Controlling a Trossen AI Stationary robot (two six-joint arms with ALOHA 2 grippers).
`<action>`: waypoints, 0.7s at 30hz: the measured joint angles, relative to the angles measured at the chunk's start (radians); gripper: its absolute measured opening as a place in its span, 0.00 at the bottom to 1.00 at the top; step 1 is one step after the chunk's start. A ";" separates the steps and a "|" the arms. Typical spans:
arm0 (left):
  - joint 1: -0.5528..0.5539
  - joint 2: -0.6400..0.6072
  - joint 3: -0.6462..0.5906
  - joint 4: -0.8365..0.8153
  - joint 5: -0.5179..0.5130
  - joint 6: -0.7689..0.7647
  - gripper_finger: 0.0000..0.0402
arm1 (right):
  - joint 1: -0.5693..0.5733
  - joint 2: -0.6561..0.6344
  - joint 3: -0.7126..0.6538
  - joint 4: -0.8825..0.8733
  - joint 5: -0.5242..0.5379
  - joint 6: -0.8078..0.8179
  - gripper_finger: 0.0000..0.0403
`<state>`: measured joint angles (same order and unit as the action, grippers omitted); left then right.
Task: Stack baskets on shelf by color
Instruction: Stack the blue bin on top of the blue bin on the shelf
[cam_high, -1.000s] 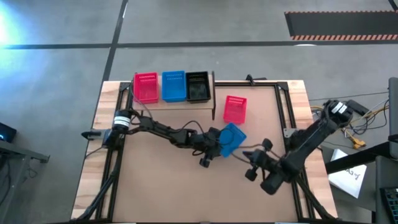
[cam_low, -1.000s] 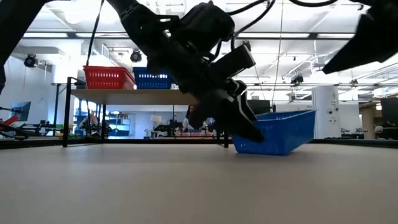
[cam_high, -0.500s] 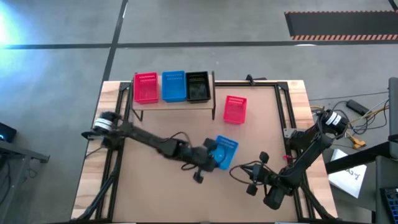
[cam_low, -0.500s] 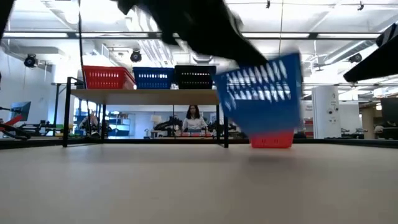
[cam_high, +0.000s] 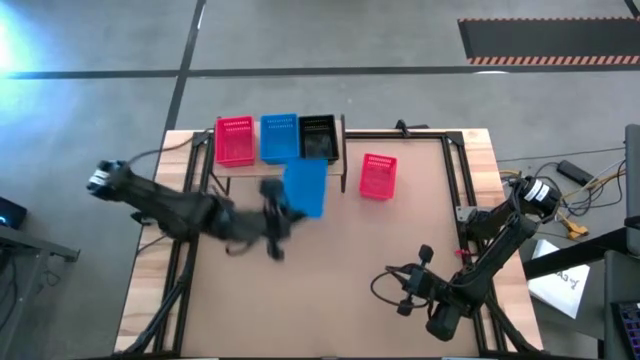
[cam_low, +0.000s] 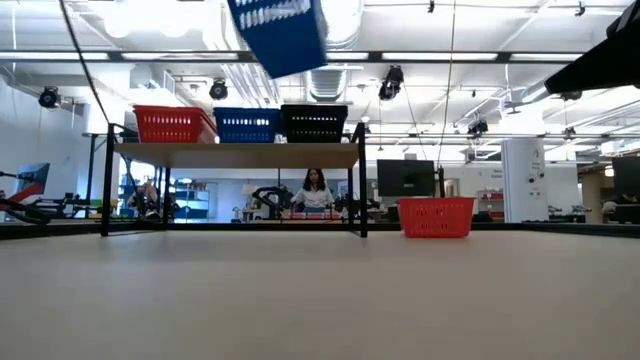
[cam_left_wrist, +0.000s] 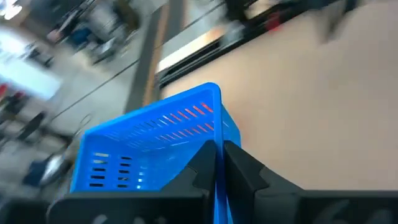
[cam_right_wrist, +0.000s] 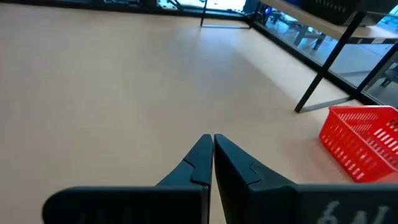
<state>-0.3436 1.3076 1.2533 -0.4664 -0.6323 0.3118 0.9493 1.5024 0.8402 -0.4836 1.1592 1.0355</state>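
The left gripper (cam_left_wrist: 219, 163) has its two fingers pinched tight on the thin wall of a blue basket (cam_high: 304, 187). In the left wrist view the wall runs straight down between the fingers, and the rest of the basket sticks out past the tips. The basket is up in the air. From above it hangs just in front of the shelf (cam_high: 280, 167), near the blue and black baskets that sit there. In the low view it is high above the shelf top, tilted, with nothing under it.

The shelf already has three baskets in a row. There is a red basket on the shelf (cam_high: 235, 141) at one end, a blue basket on the shelf (cam_high: 279, 138) in the middle, and a black basket (cam_high: 318, 138) at the other end. How many are piled in each spot is too hard to tell.

So the blue one in the air probably goes on the blue one in the middle of the shelf. One more red basket (cam_high: 378, 176) sits on the table (cam_high: 300, 300), off the black end of the shelf, and it is not put away yet.

The right gripper (cam_right_wrist: 212, 160) waits far from the shelf, low over the table, with its fingers closed on nothing.
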 joint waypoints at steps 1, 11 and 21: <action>0.041 -0.030 -0.004 -0.019 -0.002 0.012 0.00 | 0.000 0.000 0.000 0.000 0.007 0.000 0.02; 0.518 -0.164 -0.066 -0.058 0.282 0.215 0.00 | 0.000 0.000 0.000 0.000 0.049 0.000 0.02; 0.690 -0.122 -0.102 -0.048 0.393 0.252 0.00 | 0.000 0.000 0.000 0.001 0.048 0.001 0.02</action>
<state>0.3459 1.1861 1.1515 -0.5143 -0.2394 0.5640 0.9489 1.5021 0.8402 -0.4828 1.2076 1.0363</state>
